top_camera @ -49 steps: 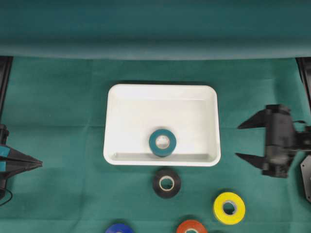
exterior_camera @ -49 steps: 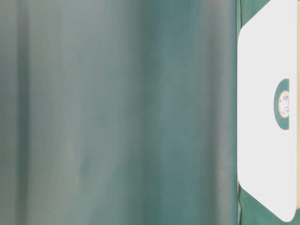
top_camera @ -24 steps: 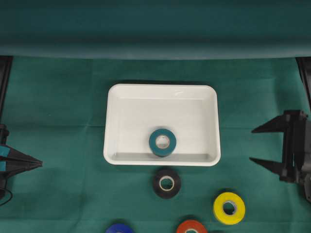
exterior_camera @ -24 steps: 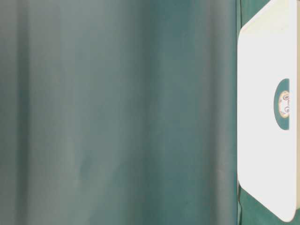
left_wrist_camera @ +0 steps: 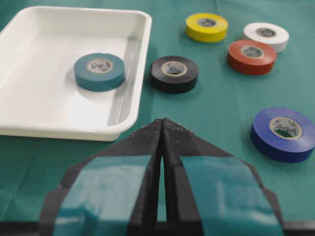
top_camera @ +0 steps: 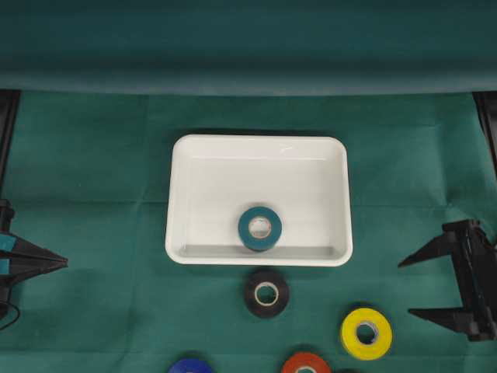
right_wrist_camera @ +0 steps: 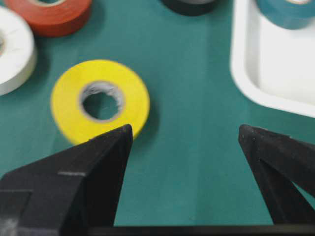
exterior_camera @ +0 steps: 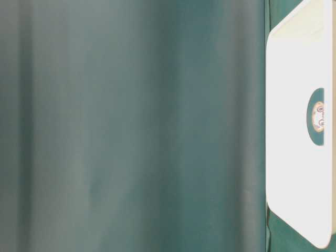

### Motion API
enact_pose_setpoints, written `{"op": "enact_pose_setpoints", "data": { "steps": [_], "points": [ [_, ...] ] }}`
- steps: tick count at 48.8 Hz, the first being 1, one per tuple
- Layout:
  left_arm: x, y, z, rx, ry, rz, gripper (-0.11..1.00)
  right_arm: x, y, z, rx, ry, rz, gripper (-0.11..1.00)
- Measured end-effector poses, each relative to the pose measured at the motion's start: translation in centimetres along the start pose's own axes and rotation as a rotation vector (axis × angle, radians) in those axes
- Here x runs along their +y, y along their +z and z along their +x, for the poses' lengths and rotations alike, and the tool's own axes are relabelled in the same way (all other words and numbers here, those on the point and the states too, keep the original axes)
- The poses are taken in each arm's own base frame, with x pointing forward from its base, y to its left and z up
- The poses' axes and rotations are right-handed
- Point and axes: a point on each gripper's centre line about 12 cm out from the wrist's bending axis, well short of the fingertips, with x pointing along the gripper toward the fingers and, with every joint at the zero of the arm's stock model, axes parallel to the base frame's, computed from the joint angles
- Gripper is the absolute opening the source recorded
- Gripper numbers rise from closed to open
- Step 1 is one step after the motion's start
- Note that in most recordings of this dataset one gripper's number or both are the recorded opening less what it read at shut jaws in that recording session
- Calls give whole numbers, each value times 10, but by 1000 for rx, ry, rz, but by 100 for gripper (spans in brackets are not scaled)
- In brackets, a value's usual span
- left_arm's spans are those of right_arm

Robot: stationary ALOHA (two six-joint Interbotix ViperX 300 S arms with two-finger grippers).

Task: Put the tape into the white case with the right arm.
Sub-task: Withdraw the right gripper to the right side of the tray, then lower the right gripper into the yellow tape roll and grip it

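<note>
The white case (top_camera: 225, 175) lies mid-table with a teal tape roll (top_camera: 259, 228) flat against its near wall; the table-level view shows the same case (exterior_camera: 294, 168) and roll (exterior_camera: 316, 116). In front of it lie a black tape (top_camera: 266, 293) and a yellow tape (top_camera: 366, 332). My right gripper (top_camera: 405, 289) is all black, open and empty, right of the yellow roll. In its wrist view the right gripper (right_wrist_camera: 185, 129) has bare cloth between the fingertips, with the yellow tape (right_wrist_camera: 133, 98) just ahead of the left finger. My left gripper (left_wrist_camera: 162, 120) is shut at the far left.
A red tape (top_camera: 306, 364) and a blue tape (top_camera: 190, 365) sit at the near edge. A white tape (left_wrist_camera: 266, 36) lies beyond the red one (left_wrist_camera: 251, 56). A green backdrop fold runs across the far side.
My right gripper has moved right and toward the near edge, from beside the case to beside the yellow roll, staying open. The left arm and all tapes have not moved.
</note>
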Motion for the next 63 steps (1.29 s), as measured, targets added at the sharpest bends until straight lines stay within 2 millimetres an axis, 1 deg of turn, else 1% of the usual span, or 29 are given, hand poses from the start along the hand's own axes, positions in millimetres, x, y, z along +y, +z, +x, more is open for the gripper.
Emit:
{"op": "enact_pose_setpoints", "data": {
  "steps": [4,22,32,46,63],
  "points": [
    [0,1,0,-2,0,2,0,3,-1,-1,-2,14,-8,66],
    [0,0,0,2,0,2,0,4,1,0,-20,22,-7,66],
    [0,0,0,0,0,0,0,7,14,12,-34,44,-10,66],
    [0,0,0,0,0,0,0,9,24,35,30,48,-12,66],
    [0,0,0,2,0,-3,0,3,19,41,67,28,2,66]
  ]
}}
